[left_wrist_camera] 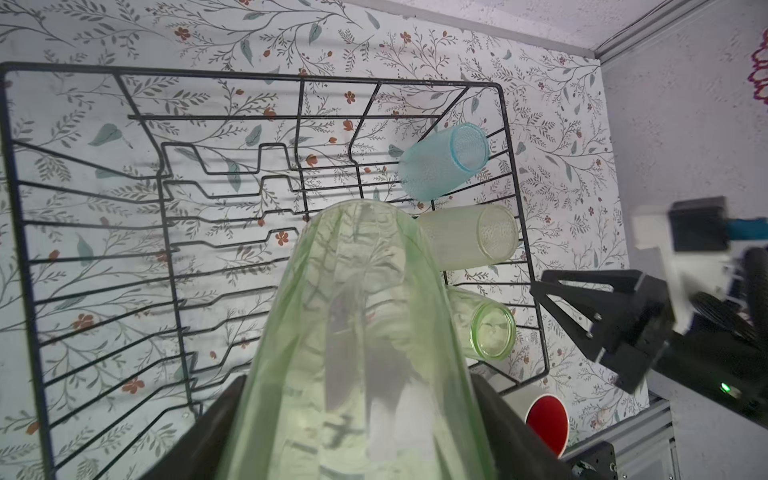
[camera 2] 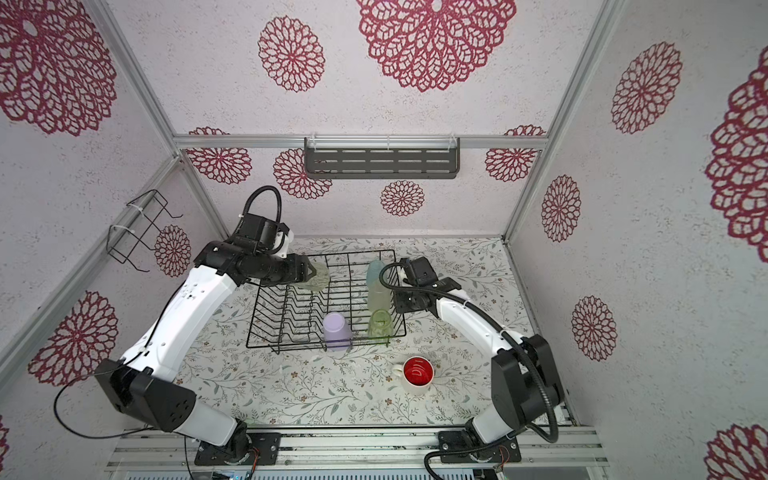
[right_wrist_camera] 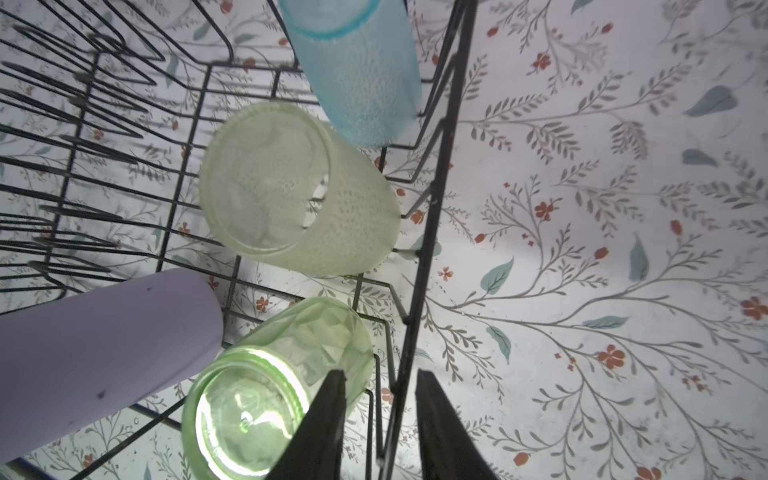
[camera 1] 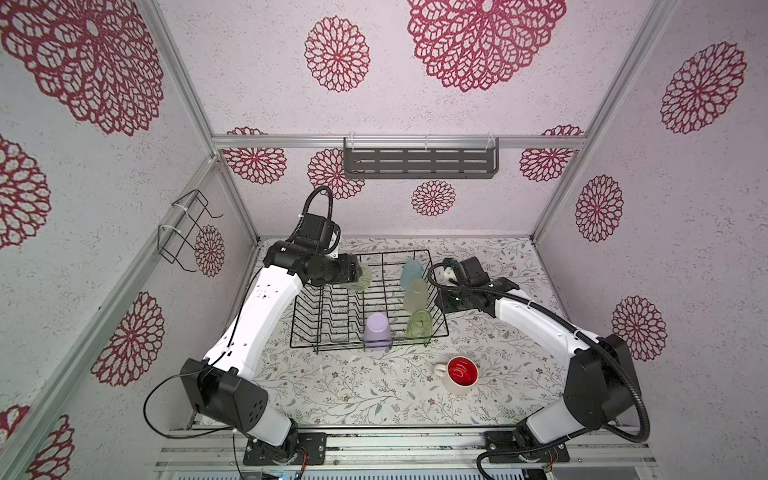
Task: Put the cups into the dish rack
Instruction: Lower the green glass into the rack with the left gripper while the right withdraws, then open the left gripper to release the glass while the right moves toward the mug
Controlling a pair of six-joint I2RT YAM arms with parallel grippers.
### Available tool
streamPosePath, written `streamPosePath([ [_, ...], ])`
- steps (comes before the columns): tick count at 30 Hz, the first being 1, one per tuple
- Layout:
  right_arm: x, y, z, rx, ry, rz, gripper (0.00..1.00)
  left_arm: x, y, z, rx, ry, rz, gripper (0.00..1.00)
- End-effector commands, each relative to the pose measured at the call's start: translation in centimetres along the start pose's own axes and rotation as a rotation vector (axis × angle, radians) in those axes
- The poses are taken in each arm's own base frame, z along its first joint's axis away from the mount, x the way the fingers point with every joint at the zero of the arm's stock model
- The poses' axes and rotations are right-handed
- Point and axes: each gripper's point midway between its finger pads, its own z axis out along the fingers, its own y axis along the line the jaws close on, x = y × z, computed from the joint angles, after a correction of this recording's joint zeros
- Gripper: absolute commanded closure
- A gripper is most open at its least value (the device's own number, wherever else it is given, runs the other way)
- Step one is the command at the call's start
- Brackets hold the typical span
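The black wire dish rack (camera 1: 365,252) (camera 2: 345,252) stands mid-table. Inside it lie or lean a lilac tumbler (camera 1: 377,331) (right_wrist_camera: 104,336), a clear-green glass (camera 1: 419,326) (right_wrist_camera: 266,395), a frosted pale-green tumbler (camera 1: 414,296) (right_wrist_camera: 299,191) and a light-blue cup (camera 1: 411,270) (right_wrist_camera: 357,70). Over the rack's back left, my left gripper (camera 1: 359,274) (left_wrist_camera: 357,378) is shut on a second clear-green glass (left_wrist_camera: 365,311). My right gripper (camera 1: 441,305) (right_wrist_camera: 380,374) is open, its jaws astride the rack's right rim wire beside the racked green glass. A cream mug with red interior (camera 1: 461,374) (camera 2: 417,374) stands upright on the table.
A grey slotted shelf (camera 1: 419,162) hangs on the back wall and a small black wire holder (camera 1: 187,228) on the left wall. The rack's upright plate dividers (camera 1: 328,307) fill its left half. Floral table surface (camera 1: 353,390) lies in front of the rack.
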Motion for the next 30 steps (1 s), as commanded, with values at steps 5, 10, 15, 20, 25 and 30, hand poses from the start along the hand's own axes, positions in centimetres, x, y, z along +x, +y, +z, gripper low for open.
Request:
streamPosePath([
  [5,-4.3,-2.3,-4.5,0.106,-0.25,-0.015,0.58,-1.6,-0.9,4.0,0.008,0.081,0.073,0.58],
  [10,-5.3,-3.4,-6.8,0.143,-0.364,-0.034,0.55,-1.7,-0.6,6.8,-0.028,0.134,0.109,0.58],
  [15,-5.3,-4.3,-8.5,0.195,-0.458,-0.066,0.42,-1.0,0.4,10.4,-0.089,0.228,0.126,0.57],
  [20,-5.3,-4.6,-9.8,0.213,-0.529,-0.082,0.01,-0.7,-0.1,13.0,-0.096,0.274,0.152,0.55],
  [25,-5.3,-4.7,-10.2,0.218,-0.567,-0.1,0.01,-0.3,0.1,15.2,-0.117,0.307,0.153,0.55],
  [30,-5.3,-4.7,-10.1,0.217,-0.569,-0.103,0.01,-0.6,0.7,16.2,-0.171,0.305,0.157,0.55],
])
